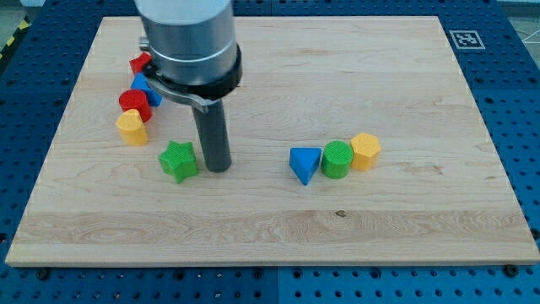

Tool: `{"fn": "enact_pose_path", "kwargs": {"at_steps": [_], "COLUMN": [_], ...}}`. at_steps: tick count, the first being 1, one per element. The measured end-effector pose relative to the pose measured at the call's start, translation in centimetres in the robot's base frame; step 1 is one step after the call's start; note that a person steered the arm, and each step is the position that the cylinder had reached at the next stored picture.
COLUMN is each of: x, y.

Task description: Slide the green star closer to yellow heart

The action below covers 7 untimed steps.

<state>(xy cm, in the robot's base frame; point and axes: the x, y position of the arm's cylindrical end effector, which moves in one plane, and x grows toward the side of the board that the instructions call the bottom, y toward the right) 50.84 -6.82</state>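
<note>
My tip is down on the wooden board, just to the view's right of the green star; it looks like it touches the star's side, but the gap is too small for me to be sure. I have no fingers to open or close; I am only a dark rod, so nothing is held.

The green star sits in the left half of the board, a bit below the middle. The yellow heart is near it, up and to the view's left; they are close but not touching. So I think the main push is still to come; what is left is to slide the star well to the left, toward the heart.

Above the heart are a red block, a blue block and another red block, partly hidden by my arm. On the view's right, a blue triangle block, a green round block and a yellow block sit in a row, touching.

The board is pale wood, flat and smooth; it lies on a blue table with holes; a black and white marker is at the board's top right corner.
</note>
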Motion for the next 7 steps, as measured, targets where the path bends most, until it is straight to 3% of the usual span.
{"fn": "enact_pose_path", "kwargs": {"at_steps": [3, 7], "x": [0.4, 2.0], "y": [-5.9, -7.3]}}
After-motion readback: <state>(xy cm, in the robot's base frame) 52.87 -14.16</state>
